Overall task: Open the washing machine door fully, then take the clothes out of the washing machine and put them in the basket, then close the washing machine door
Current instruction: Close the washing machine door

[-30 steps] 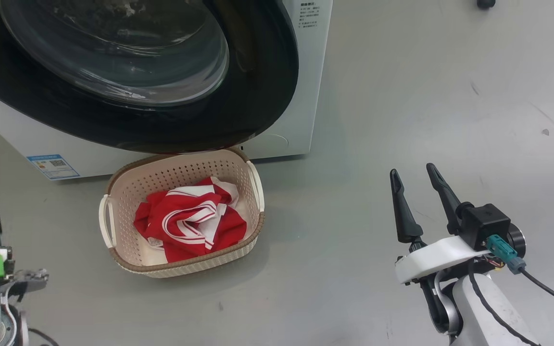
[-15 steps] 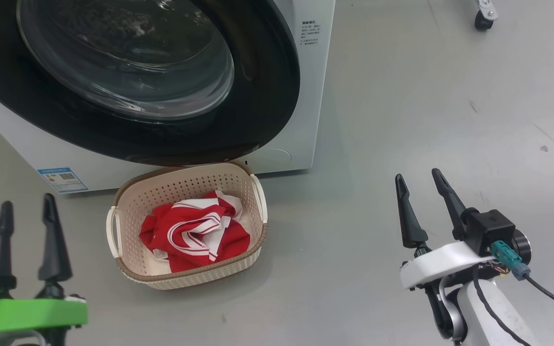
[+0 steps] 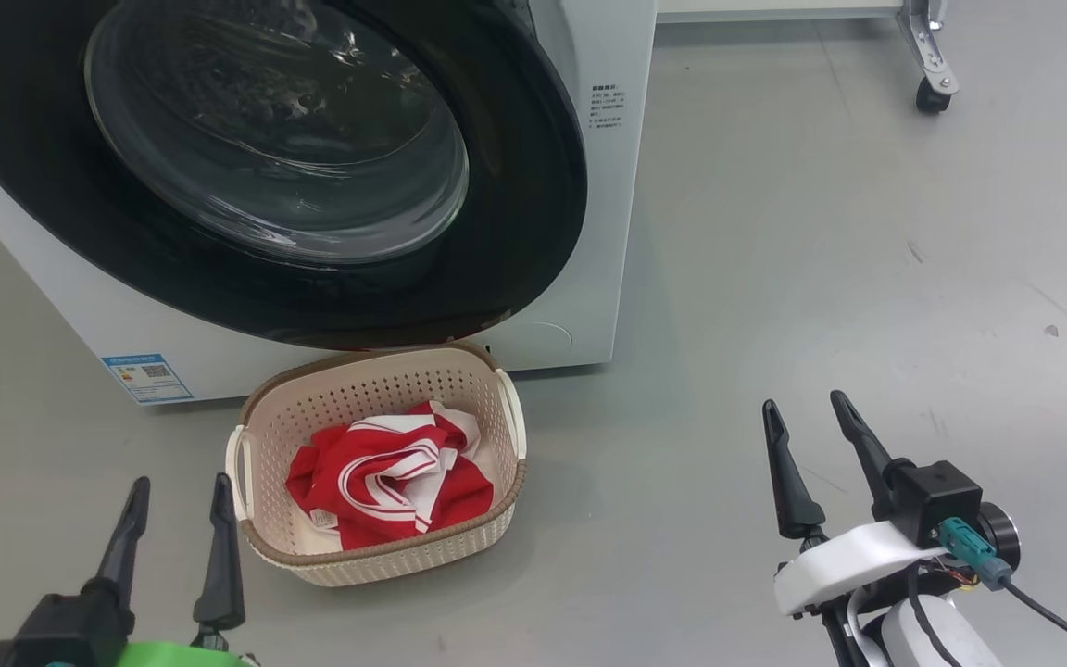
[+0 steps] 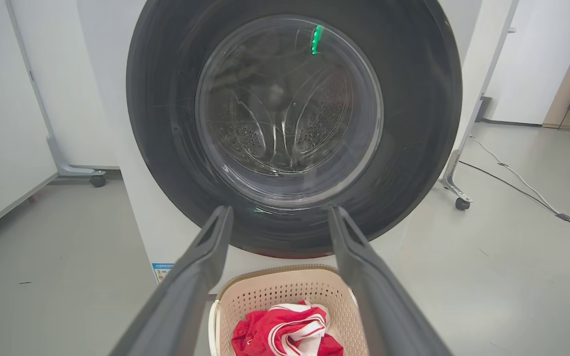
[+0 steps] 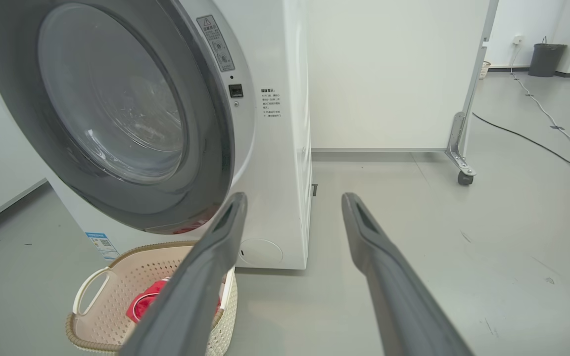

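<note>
Red clothes (image 3: 376,477), perhaps two; one basket (image 3: 357,398).

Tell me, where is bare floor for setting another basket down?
Widest: grey floor right of the basket, up to the right gripper. Smaller: between blue label and left gripper. Crowded: under the washing machine door, where the basket sits.

Grey floor (image 3: 821,278), washing machine (image 3: 603,232), basket (image 3: 385,565), castor (image 3: 932,94)
</note>
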Tool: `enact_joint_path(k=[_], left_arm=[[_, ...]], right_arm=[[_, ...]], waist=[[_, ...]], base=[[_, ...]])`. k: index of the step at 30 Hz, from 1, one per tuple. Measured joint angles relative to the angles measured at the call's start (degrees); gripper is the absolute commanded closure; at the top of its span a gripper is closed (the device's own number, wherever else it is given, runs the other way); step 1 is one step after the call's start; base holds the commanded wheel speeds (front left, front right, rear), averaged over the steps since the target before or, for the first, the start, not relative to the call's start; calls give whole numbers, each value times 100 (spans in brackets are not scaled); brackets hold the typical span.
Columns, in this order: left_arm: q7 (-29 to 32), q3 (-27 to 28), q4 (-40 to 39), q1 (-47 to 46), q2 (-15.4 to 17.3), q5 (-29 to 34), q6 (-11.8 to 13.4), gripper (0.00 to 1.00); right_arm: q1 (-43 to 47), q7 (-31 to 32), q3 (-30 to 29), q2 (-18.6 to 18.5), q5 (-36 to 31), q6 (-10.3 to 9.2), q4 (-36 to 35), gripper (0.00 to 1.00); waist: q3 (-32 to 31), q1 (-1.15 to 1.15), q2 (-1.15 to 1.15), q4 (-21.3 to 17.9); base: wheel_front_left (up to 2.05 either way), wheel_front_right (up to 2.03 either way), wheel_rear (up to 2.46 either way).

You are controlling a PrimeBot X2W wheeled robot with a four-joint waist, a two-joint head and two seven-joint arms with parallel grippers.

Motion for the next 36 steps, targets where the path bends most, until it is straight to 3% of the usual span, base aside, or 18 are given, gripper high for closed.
enact_joint_path(k=[36], left_arm=[[-1,-135,296,170,-303,372,185,0]], right_arm=[[237,0,33,21,1,-16,-18,0]], waist=[[-92,0,0,-5]], base=[[0,0,0]])
